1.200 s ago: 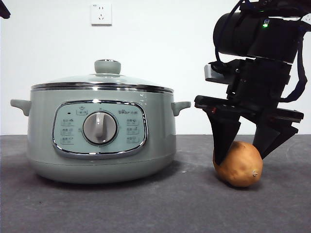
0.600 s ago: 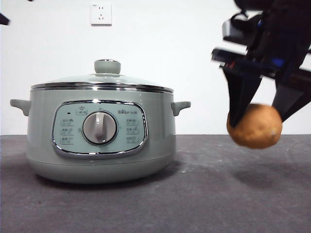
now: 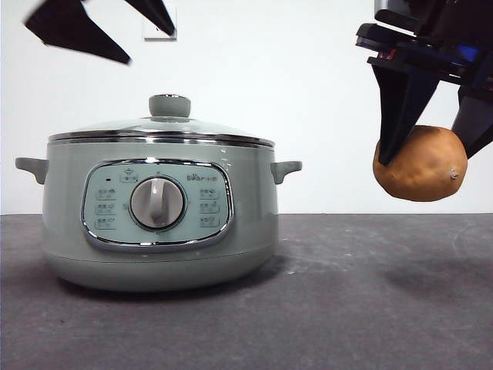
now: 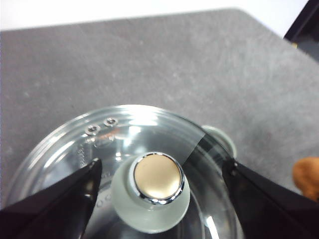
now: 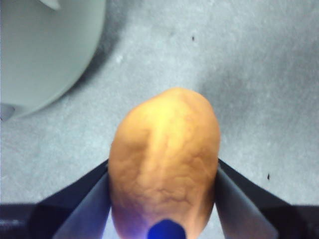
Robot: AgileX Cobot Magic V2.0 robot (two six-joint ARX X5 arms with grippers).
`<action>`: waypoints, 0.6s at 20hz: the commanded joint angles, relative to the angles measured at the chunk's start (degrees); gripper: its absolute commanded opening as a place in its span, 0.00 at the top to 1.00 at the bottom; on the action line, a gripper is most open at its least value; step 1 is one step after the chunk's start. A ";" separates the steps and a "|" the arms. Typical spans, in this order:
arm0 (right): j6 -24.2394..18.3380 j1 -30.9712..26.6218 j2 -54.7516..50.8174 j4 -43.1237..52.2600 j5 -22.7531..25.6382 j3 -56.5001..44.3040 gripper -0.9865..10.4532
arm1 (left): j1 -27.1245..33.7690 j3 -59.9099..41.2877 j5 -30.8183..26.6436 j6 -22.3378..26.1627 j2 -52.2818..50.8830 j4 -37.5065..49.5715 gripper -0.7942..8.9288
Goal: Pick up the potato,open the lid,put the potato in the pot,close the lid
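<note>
The sage-green pot [image 3: 69,231] stands at the left of the table with the lid [image 3: 115,127] closed on it. My right gripper [image 3: 426,158] is shut on the orange-brown potato [image 3: 421,166] and holds it in the air to the right of the pot, well above the table. The right wrist view shows the potato [image 5: 164,154] clamped between both jaws of that gripper [image 5: 163,169]. My left gripper [image 3: 151,48] hangs open above the lid. In the left wrist view this gripper [image 4: 162,164] has its jaws spread on either side of the lid's knob [image 4: 157,191], apart from it.
A grey mat [image 3: 331,308] covers the table. A white wall with a socket [image 3: 160,31] is behind. The pot's side handle [image 3: 286,169] points toward the held potato, with a gap between them.
My right gripper has lifted the potato off the table and raised it. The left gripper has moved sideways into view above the lid.
</note>
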 commanded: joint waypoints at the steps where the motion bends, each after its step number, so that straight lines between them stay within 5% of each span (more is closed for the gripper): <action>1: 0.39 0.11 0.09 -0.09 0.33 0.04 0.92 | -1.73 0.55 -2.27 1.60 3.37 1.03 0.50; 9: 0.42 0.09 0.09 -0.17 0.35 0.04 0.92 | -4.28 0.55 -6.93 4.11 9.35 2.01 0.53; 12: 0.92 0.09 0.09 -0.17 0.35 0.04 0.92 | -4.28 0.55 -6.71 4.15 9.35 1.95 0.85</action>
